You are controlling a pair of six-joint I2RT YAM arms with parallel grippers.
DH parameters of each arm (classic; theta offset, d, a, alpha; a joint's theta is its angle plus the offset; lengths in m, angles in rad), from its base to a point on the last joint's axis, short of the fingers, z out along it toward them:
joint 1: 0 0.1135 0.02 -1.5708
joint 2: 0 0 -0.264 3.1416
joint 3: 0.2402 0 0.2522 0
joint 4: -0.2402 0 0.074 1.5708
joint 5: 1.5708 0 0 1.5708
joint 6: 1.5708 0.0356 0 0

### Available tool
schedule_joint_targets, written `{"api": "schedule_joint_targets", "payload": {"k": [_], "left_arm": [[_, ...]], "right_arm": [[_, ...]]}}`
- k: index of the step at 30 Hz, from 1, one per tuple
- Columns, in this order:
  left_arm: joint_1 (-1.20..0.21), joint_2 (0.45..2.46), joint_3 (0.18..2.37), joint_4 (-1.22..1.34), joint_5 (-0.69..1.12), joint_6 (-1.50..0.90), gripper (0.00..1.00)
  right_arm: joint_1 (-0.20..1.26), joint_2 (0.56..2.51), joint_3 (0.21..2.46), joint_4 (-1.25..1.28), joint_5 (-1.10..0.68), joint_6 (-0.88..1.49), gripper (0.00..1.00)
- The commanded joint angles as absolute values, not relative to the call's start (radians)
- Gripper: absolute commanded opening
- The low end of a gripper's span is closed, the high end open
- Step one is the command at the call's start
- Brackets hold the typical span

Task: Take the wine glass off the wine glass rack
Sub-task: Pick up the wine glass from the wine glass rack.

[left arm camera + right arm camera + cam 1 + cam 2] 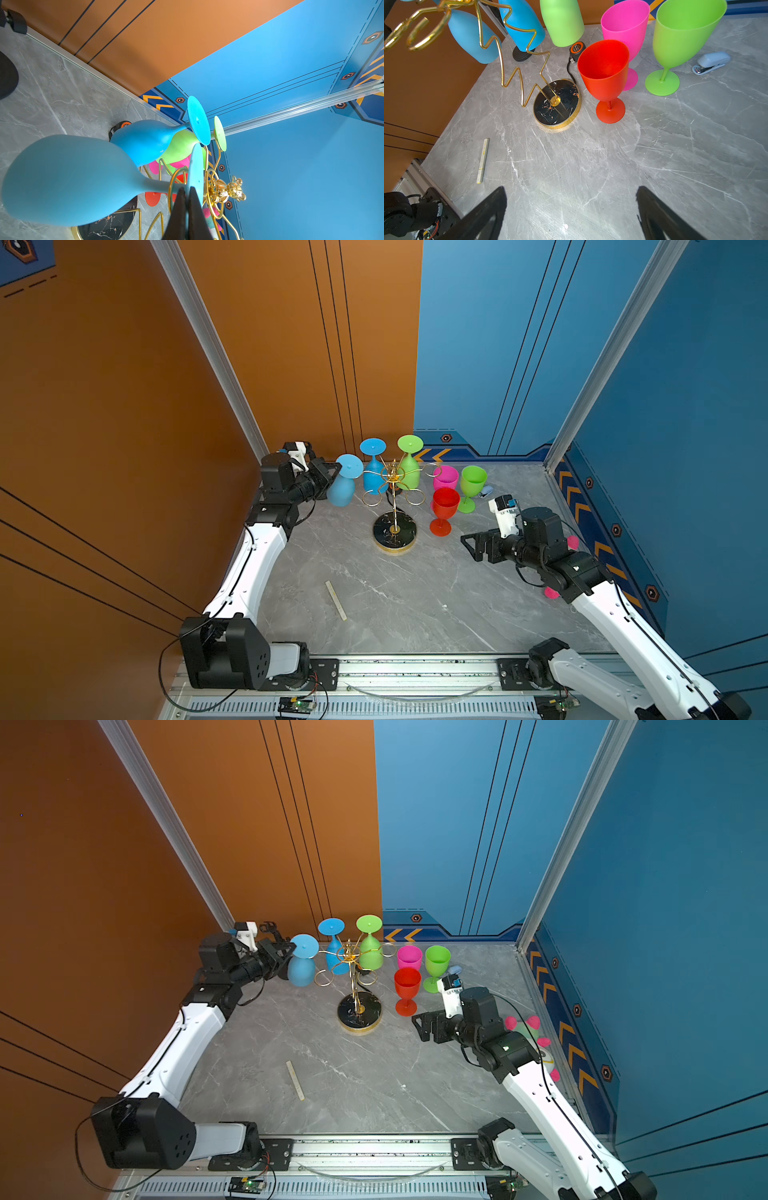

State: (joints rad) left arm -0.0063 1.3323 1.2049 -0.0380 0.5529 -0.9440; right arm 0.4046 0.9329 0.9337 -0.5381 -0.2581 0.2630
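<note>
The left wrist view shows the left claw [186,190] pinched shut on the flat foot of the matte pale-blue wine glass [68,180], hanging bowl-down, stem through a loop of the gold-wire wine glass rack [395,533]; both top views show that grip too. The right claw [571,189] gapes empty above the marbled worktop [591,166].

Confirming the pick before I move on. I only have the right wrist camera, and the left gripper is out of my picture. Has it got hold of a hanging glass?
Observer: Yes. The left gripper is shut on the foot of the pale blue wine glass, which hangs upside down.
Operator: Is it clear of the rack?
Observer: No, its stem passes through a gold ring of the wine glass rack.
Operator: Anything I can't see behind me?
Observer: A pink-petalled toy lies behind the right arm, by the blue wall.
</note>
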Motion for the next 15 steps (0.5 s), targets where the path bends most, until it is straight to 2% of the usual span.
{"api": "schedule_joint_targets", "payload": {"k": [1, 15], "left_arm": [[0.003, 1.333, 1.184, 0.018, 0.611, -0.995, 0.00], [0.006, 1.322, 1.178, 0.063, 0.682, -1.111, 0.00]], "right_arm": [[0.397, 0.917, 0.920, -0.523, -0.253, 0.275, 0.98], [0.396, 0.923, 0.925, -0.522, -0.256, 0.277, 0.98]]}}
